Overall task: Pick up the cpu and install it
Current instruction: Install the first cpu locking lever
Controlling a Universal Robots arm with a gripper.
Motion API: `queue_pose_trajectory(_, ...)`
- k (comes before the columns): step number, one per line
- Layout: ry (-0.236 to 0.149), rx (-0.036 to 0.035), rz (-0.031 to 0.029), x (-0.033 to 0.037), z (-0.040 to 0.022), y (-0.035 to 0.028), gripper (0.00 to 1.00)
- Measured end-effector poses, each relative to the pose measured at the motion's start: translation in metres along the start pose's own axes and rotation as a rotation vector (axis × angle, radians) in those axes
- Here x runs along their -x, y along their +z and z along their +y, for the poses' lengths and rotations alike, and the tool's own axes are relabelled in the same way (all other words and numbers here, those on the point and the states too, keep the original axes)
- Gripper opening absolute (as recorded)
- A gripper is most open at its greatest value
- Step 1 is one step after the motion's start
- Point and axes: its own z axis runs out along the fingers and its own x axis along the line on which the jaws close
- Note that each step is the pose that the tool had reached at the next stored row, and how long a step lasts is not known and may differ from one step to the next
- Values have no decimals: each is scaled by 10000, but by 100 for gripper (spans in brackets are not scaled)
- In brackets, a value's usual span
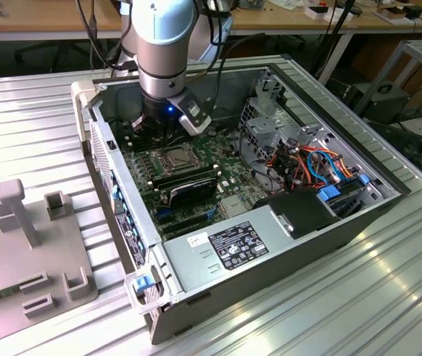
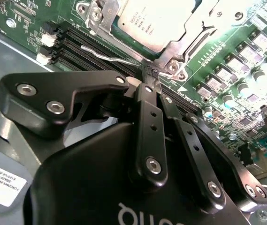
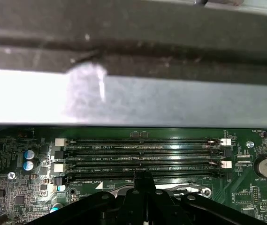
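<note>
End effector beside flat-lying cpu

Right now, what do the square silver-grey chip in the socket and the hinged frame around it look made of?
The cpu: brushed silver-grey metal lid, matte with faint print. The hinged socket frame: shiny stamped sheet metal, probably steel, glaring brightly. The gripper, black and seemingly metal with screws, is shut on the thin wire lever.

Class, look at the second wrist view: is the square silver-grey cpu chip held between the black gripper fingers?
No: the cpu lies in its socket under the metal frame, while the gripper fingers are shut on the thin wire lever.
</note>
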Motion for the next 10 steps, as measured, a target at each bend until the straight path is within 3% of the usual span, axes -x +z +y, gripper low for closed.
queue_pose_trajectory(6,-2,2,-15,14,14,-82,11)
queue_pose_trajectory(10,-3,2,-17,14,14,-84,11)
